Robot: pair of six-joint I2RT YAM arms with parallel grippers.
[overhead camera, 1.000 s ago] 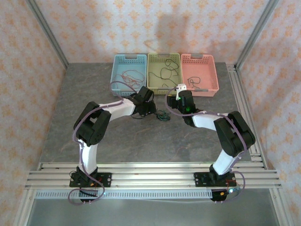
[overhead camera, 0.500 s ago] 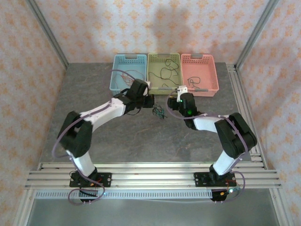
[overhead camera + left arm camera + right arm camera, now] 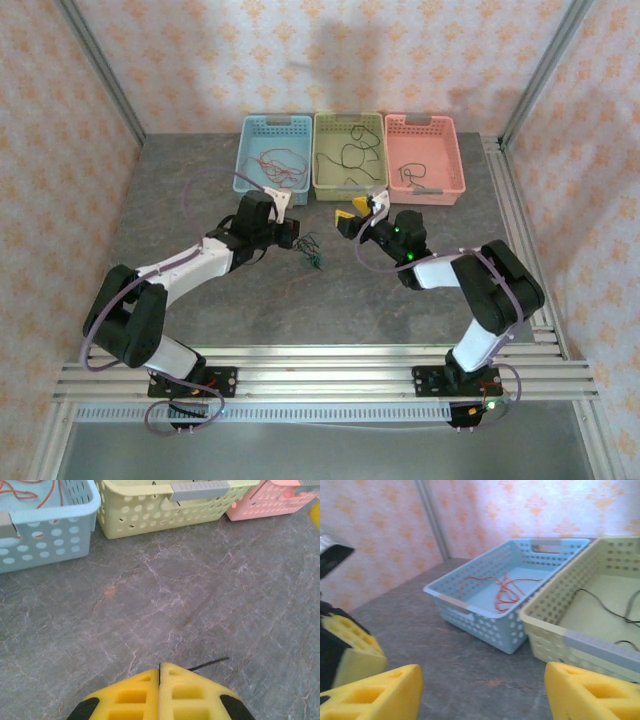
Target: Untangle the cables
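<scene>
Since these cables (image 3: 314, 256) are floppy featherweights, my left hand (image 3: 160, 672) pinches one strand and my open right hand (image 3: 482, 685) wants a loose end.

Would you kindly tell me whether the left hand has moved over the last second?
Yes. In the top view the left hand, shut on the cables, has swung left, from before the green basket to before the blue basket.

Top camera high, looking down; wrist cameras low, close, facing forward, both catching blue basket (image 3: 480, 622)
</scene>
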